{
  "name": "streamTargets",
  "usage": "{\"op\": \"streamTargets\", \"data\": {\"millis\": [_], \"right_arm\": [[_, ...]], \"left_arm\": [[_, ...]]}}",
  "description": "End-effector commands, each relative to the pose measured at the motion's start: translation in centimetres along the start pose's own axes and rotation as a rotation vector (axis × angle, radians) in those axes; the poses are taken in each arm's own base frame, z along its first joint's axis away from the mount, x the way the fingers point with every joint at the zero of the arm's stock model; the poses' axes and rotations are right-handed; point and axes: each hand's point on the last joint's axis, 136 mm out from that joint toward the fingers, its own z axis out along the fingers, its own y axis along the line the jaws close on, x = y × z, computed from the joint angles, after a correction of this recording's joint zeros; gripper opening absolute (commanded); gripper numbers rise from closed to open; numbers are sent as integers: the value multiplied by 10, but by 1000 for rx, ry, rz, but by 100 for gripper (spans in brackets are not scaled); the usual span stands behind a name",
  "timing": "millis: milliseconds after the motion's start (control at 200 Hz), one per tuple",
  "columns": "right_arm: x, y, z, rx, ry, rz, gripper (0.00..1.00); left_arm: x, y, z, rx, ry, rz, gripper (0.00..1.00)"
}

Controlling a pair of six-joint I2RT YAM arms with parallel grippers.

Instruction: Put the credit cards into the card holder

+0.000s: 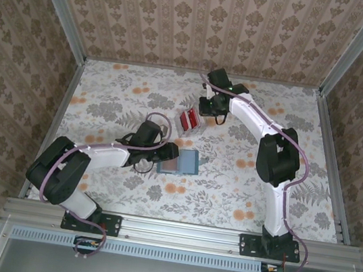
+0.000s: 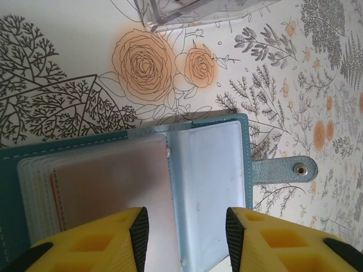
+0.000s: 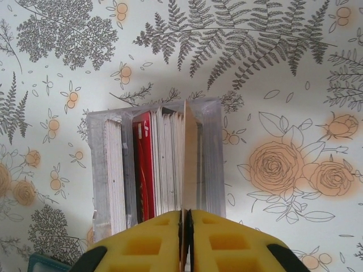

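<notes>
Top external view: the card holder (image 1: 179,161) lies open on the floral table (image 1: 125,189), a little left of centre. The clear box (image 1: 190,120) of credit cards (image 1: 187,118) stands just beyond it, near but apart. Bare cloth runs wide to the right of both, along the near rail and in the far left corner. The papered walls and metal rails stand well back from them.

From the left wrist, the card holder (image 2: 210,164) shows its clear sleeves fanned, its teal edge square to the cloth and its snap strap (image 2: 283,169) flat out to the right. A corner of the box (image 2: 187,11) sits beyond a strip of free cloth. The left gripper (image 2: 184,235) hangs over the sleeves with its fingers apart. Whether the fingers press on the sleeves cannot be told.

From the right wrist, the credit cards (image 3: 144,170) stand on edge in the box (image 3: 212,158), packed side by side, with open cloth all round its walls. The right gripper (image 3: 186,218) has its fingers drawn together on one credit card (image 3: 187,158), seen edge-on at the right of the stack.

The left arm lies low, its elbow out to the left and its forearm reaching right to bring the left gripper (image 1: 166,158) to the holder. The right arm rises from its base, folds at the elbow and stretches forward and left to mid-table, with the right gripper (image 1: 206,105) pointing down over the box.
</notes>
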Motion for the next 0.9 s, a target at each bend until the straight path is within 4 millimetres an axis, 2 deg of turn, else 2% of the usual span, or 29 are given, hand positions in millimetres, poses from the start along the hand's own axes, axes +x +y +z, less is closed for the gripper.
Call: {"op": "streamTargets", "data": {"millis": [0, 95, 200, 380, 555, 695, 895], "right_arm": [[-3, 0, -20, 2, -15, 0, 10], [-3, -2, -23, 9, -19, -2, 8], [-7, -6, -34, 32, -45, -9, 8], [-11, -9, -66, 23, -106, -4, 7], [-3, 2, -99, -44, -169, 1, 8], [20, 23, -116, -209, -211, 34, 8], [80, 49, -113, -480, -206, 159, 8]], "left_arm": [[-3, -7, 3, 19, 0, 10, 43], [-3, -8, 2, 19, 0, 11, 43], [-3, -8, 0, 17, -3, 15, 43], [-4, -3, -10, -5, -36, 23, 43], [-7, -4, -25, 3, -92, 35, 43], [-8, -3, -39, 20, -142, 36, 43], [-7, -6, -59, 101, -205, 12, 43]]}}
